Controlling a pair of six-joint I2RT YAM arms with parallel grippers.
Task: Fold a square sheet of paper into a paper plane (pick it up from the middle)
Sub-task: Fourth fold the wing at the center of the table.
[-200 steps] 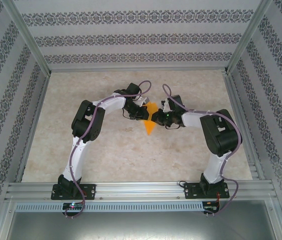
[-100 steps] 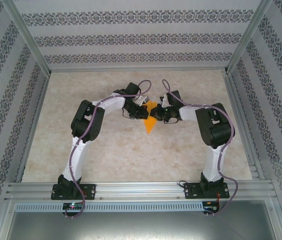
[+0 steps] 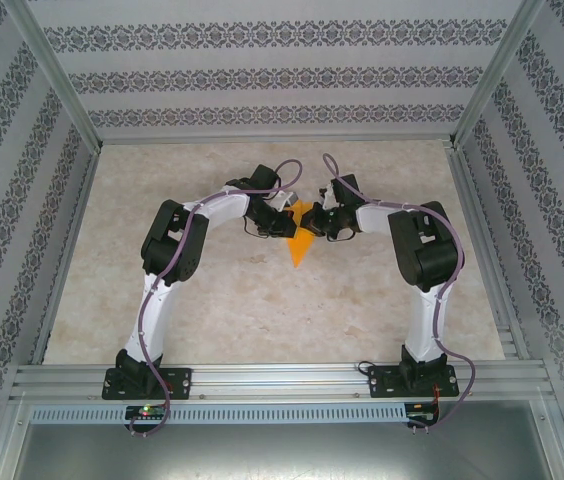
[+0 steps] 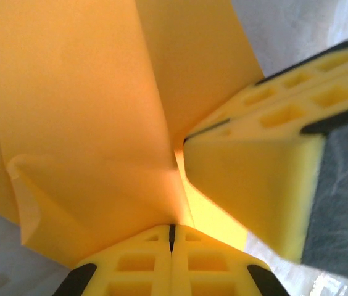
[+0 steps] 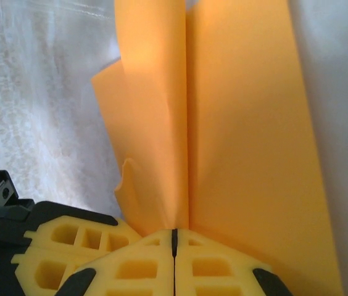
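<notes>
Orange paper plane (image 3: 300,244), half folded and pointing toward the near edge, is held over the middle of the surface (image 3: 212,320), slightly to the far side. The left end effector (image 4: 171,237) and right end effector (image 5: 174,237) are each clamped shut on its folds, close together. I'd keep both pinches firm and move them as one, so the thin paper creases along its centre line rather than tearing.

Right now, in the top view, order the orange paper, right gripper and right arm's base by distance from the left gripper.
1. orange paper, clamped in the left gripper, centre.
2. right gripper, just to its right.
3. right arm's base, near edge, right.
</notes>
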